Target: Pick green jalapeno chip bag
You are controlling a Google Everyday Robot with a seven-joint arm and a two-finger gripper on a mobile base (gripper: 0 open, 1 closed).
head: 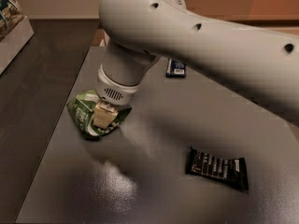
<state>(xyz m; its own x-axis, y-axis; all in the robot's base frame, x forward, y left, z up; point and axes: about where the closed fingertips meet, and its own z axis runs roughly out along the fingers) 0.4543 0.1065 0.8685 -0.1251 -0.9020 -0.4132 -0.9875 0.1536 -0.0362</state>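
The green jalapeno chip bag lies crumpled near the left edge of the grey table, its white label panel facing left. My gripper hangs from the thick white arm and is closing on the middle of the bag. The green foil bunches up around the gripper. The wrist hides the bag's far right part.
A flat black wrapped bar with white print lies at the front right. A small dark blue packet lies further back, partly under the arm. A shelf with boxes stands beyond the table's left edge, across dark floor.
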